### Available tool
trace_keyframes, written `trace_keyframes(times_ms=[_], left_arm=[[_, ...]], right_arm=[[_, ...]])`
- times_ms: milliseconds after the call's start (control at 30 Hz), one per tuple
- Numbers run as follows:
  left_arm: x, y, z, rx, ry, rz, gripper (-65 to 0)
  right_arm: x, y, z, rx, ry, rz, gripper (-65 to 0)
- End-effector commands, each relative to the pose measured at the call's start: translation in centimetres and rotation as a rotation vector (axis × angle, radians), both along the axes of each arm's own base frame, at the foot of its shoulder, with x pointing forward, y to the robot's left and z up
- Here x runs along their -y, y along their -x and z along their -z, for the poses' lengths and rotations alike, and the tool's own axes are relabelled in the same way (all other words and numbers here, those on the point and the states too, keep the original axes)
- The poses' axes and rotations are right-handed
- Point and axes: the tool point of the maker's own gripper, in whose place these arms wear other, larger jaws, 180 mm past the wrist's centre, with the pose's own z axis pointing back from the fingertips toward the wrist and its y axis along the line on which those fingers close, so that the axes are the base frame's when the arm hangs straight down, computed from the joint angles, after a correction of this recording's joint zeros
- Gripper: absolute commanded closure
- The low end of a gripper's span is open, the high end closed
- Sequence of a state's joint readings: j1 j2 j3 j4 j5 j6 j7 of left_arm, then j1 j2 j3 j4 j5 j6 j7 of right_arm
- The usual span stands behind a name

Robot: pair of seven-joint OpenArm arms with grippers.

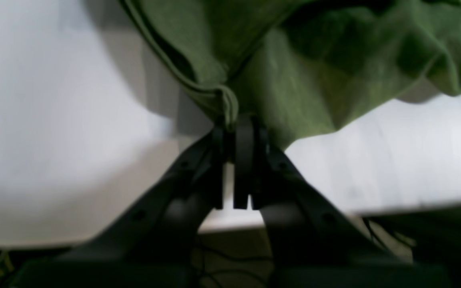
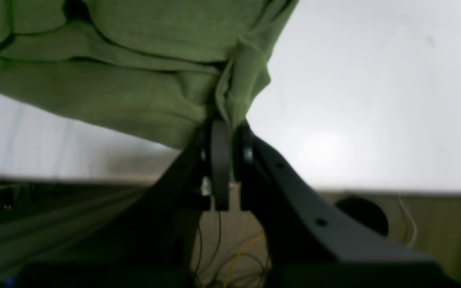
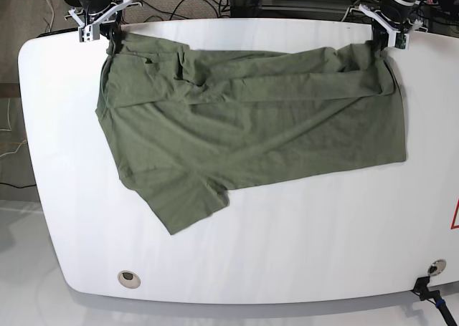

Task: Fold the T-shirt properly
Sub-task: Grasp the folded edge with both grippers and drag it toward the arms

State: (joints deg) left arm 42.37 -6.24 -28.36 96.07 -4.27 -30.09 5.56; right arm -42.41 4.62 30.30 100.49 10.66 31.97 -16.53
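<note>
The shirt (image 3: 251, 132) lies spread on the white table (image 3: 301, 247), one sleeve (image 3: 183, 200) nearest. It looks light, limp matte cotton, best held at hems. At the far edge the left gripper (image 1: 240, 128) and right gripper (image 2: 224, 130) each pinch bunched cloth.

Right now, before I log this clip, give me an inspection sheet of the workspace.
Surface: white table with rounded corners; a round grommet near the front edge.
Job's things: olive T-shirt spread out, wrinkled, top edge bunched between the arms.
Clutter: nothing seen.
Grippers: left tool shut on T-shirt fabric; right tool likewise shut on fabric.
Cables: loose cables on the floor behind the table; a plug at the front corner.
Surroundings: brown floor.
</note>
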Motion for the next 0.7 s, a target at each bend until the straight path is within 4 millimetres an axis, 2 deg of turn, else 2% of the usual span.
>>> trace_keyframes(times_ms=[0, 133, 200, 300, 433, 667], left_arm=[[-1.2, 0.7, -0.9, -0.001, -0.033, -0.004, 0.0], [-2.9, 0.5, -1.5, 0.010, -0.070, -0.022, 0.0], [-3.1, -0.4, -1.9, 0.028, -0.077, -0.011, 0.0], [-3.2, -1.4, -2.2, 0.054, -0.080, -0.011, 0.0], [-3.8, -2.9, -3.0, 0.081, -0.105, 0.011, 0.0], [-4.0, -2.8, -3.0, 0.080, -0.108, 0.008, 0.0]], right_arm=[[0.4, 1.2, 0.1, -0.043, 0.027, -0.019, 0.0], [1.8, 1.2, 0.1, -0.042, 0.047, 0.012, 0.0], [2.6, -0.1, 0.2, -0.021, 0.058, 0.019, 0.0], [3.7, -0.6, 0.5, -0.023, 0.068, 0.027, 0.0], [3.9, -1.3, 0.3, -0.007, 0.073, 0.025, 0.0], [3.9, -1.3, 0.3, -0.008, 0.073, 0.025, 0.0]])
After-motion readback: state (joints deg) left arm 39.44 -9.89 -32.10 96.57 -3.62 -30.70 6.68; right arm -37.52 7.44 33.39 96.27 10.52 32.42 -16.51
